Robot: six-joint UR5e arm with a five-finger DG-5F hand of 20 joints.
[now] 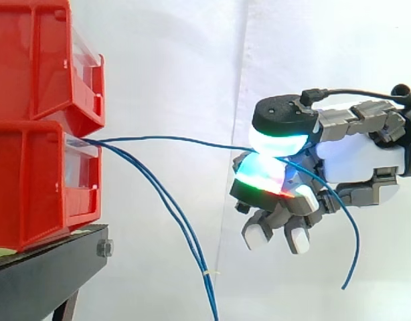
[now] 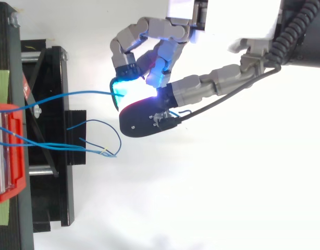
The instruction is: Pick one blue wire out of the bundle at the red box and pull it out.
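Pull step: one wire pinched, far end in the lower bin.

Left: stacked red bins on a black stand. The wire leaves the lower bin at its front and runs nearly level and fairly taut rightward to the robot hand. The robot hand is closed on it, pinching between glowing pads. Free tail droops past the hand at right. Bundle of other blue wires hangs slack from the same opening, below and clear of the hand. Looks mid-pull; next move likely needs drawing further right, away from the bin, keeping the pinch. Risks: slip through pads, snag on bundle at bin mouth. White curtain behind.
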